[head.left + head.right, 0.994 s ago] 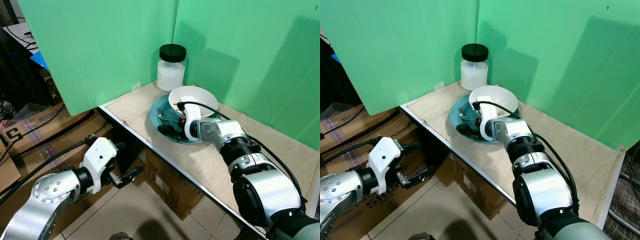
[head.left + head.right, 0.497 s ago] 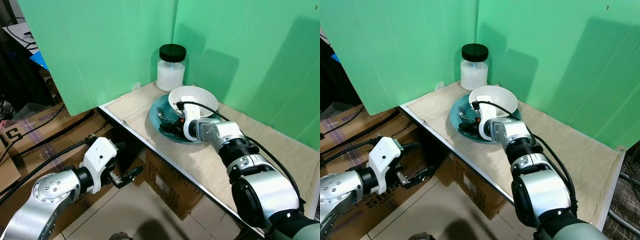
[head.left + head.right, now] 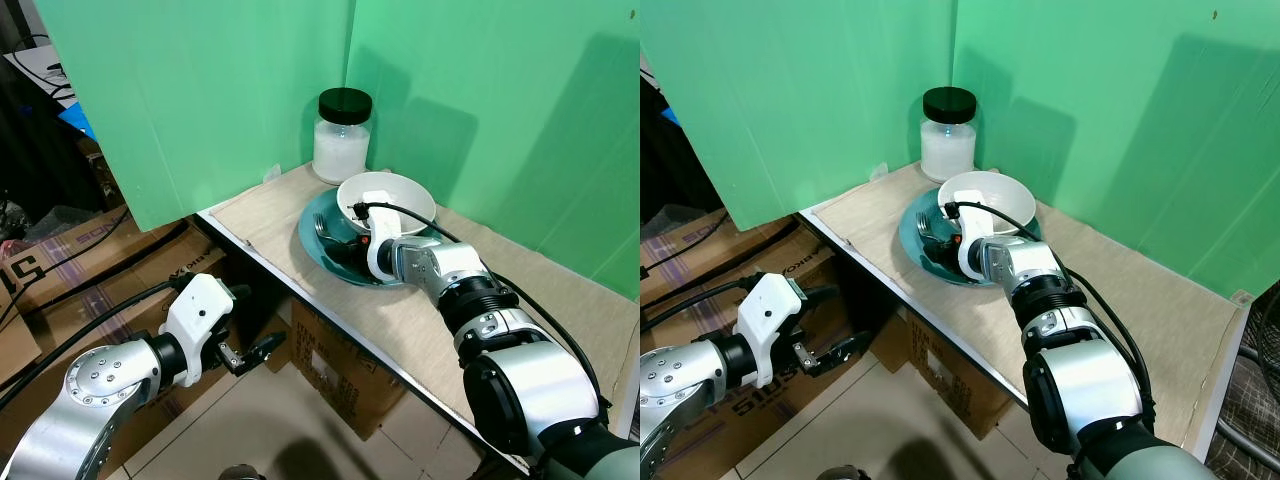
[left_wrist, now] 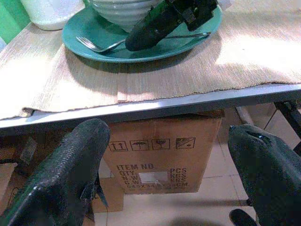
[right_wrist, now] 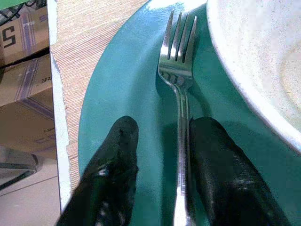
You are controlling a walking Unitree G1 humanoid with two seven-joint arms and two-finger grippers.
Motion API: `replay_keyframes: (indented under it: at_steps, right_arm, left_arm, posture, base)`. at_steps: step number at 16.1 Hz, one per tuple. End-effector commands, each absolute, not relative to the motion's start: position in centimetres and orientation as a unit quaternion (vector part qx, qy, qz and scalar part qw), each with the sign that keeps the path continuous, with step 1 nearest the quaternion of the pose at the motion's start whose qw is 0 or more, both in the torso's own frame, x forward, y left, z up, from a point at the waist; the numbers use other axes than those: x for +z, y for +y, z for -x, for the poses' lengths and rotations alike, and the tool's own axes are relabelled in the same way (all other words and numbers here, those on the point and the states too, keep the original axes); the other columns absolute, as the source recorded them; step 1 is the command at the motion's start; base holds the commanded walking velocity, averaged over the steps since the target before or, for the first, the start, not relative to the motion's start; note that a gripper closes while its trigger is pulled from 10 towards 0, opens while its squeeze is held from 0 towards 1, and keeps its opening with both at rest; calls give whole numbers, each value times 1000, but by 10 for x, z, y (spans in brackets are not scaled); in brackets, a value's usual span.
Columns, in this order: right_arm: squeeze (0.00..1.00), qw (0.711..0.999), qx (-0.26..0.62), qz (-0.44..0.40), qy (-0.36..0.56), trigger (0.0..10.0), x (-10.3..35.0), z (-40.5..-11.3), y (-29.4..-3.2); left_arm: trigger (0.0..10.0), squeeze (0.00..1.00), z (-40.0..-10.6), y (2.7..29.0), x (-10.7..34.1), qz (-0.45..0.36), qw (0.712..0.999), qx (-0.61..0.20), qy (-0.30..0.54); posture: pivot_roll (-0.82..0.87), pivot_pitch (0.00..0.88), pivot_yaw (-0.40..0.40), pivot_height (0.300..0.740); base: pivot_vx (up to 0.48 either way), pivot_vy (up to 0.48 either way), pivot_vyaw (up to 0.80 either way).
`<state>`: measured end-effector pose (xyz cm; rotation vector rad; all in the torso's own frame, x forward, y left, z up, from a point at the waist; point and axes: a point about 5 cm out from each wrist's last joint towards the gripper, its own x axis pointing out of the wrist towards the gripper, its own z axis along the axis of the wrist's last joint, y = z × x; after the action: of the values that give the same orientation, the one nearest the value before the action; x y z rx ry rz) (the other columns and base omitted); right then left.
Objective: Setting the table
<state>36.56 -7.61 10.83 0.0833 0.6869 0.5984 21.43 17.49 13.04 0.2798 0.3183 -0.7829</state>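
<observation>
Right wrist view showed the right hand (image 5: 157, 174) open astride the fork (image 5: 181, 113) lying flat on the teal plate (image 5: 117, 89); thin, rigid, slippery steel, best pinched mid-handle.

Table (image 3: 560, 300) with mat: plate (image 3: 318, 222) near its front edge, bowl (image 3: 385, 196) on the plate's rear part, fork (image 5: 179, 89) on the plate left of the bowl, jar (image 3: 342, 137) behind the plate, several cardboard boxes (image 4: 162, 155) beneath the table.
</observation>
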Motion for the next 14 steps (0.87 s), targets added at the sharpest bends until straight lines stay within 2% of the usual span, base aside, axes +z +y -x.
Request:
replay_keyframes:
  at_steps: [1, 7, 14]
  right_arm:
    - [0, 895, 287, -38, 338, 0, 104, -364, -78]
    - [0, 895, 300, -45, 326, 0, 111, -366, -77]
    - [0, 883, 358, -55, 298, 0, 130, -365, -75]
  left_arm:
    - [10000, 0, -217, 174, 132, -144, 900, -382, 151]
    - [10000, 0, -217, 174, 132, -145, 901, -381, 151]
    - [10000, 0, -221, 176, 132, -150, 900, -380, 149]
  posture:
    - [109, 0, -22, 740]
    - [108, 0, -20, 740]
    - [102, 0, -10, 740]
  base:
    - [0, 0, 0]
    - [0, 0, 0]
    - [0, 0, 0]
